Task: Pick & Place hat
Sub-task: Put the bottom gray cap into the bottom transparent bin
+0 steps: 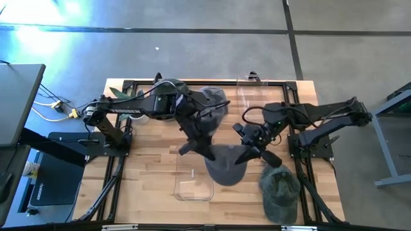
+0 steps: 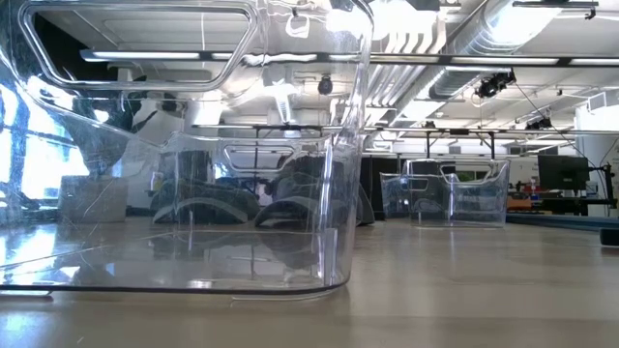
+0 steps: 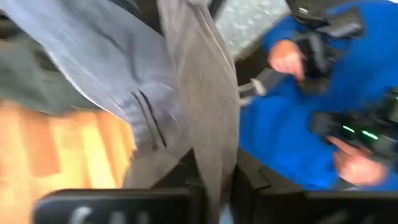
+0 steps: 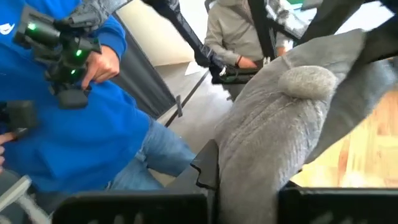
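A grey hat (image 1: 225, 168) hangs between my two grippers over the middle of the table, next to a clear bin (image 1: 192, 174). My left gripper (image 1: 204, 149) is on the hat's left side and is shut on it. My right gripper (image 1: 247, 154) is on its right side and is also shut on it. The right wrist view shows the hat's crown with its top button (image 4: 305, 81). The left wrist view shows a fold of its grey cloth (image 3: 199, 106). A second grey hat (image 1: 213, 102) lies at the far side, and a green hat (image 1: 280, 192) lies near the right corner. My left gripper (image 3: 214, 199) pinches a fold of the grey hat's cloth (image 3: 214, 168) between its two fingers, coming from the table's left. The cloth runs away from the fingers in a narrow drawn band. One layer or several, I cannot tell. My right gripper (image 4: 249, 199) pinches the grey hat at the edge of its crown (image 4: 249, 168) between its two fingers, coming from the table's right. The crown bulges out beyond the fingers, with the button turned toward the camera.
A second clear bin (image 1: 257, 90) stands at the far edge; in the low view it is the far bin (image 2: 445, 193) behind the near bin (image 2: 193, 145). People stand beyond the table: one in a blue top (image 4: 74, 124) holds a device, another is in grey (image 4: 239, 31).
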Action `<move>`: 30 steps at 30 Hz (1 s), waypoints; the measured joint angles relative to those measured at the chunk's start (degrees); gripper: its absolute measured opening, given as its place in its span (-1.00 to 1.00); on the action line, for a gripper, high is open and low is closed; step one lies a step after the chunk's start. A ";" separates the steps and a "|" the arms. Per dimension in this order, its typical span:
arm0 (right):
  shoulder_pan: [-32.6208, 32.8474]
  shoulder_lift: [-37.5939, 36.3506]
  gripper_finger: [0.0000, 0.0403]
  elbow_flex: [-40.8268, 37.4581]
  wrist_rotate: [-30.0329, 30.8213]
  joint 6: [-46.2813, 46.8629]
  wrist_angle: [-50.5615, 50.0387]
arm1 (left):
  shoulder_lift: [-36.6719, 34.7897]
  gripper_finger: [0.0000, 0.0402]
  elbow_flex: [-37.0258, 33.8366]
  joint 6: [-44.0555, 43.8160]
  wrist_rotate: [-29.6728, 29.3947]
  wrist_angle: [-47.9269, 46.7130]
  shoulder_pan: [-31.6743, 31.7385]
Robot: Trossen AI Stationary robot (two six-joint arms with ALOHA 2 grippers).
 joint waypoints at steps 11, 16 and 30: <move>2.91 9.18 -0.99 0.00 4.03 0.40 12.94 | -2.66 -0.99 -0.09 7.68 -0.90 -10.97 -3.51; 3.47 13.18 -0.97 0.00 8.84 -0.80 19.36 | -4.74 -0.99 0.02 16.85 -13.41 -22.35 -8.94; 8.01 22.76 -0.98 0.04 22.43 -7.48 28.10 | -5.62 -1.00 -4.24 23.57 -34.95 -30.99 -20.01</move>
